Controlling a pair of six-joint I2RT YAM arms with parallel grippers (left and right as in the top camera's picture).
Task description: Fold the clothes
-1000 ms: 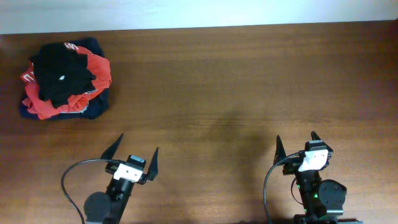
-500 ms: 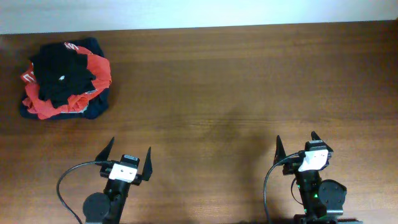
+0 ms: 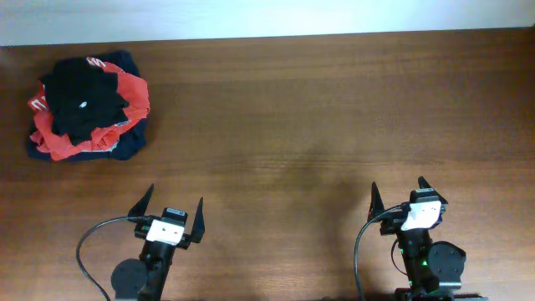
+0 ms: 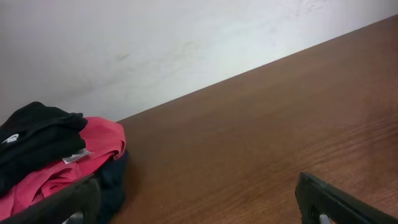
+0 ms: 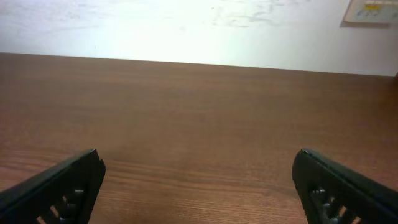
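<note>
Left gripper, right gripper: gaped fully, held nothing, sat well apart from black shirt. Probably needed pinching only that top layer, sparing red shirt beneath.

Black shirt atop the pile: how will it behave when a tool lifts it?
Likely floppy: the black shirt lies crumpled in soft folds, so it should drape rather than hold shape. Probably light, but it sits on the orange-red shirt, so a deep pinch may drag that too.
</note>
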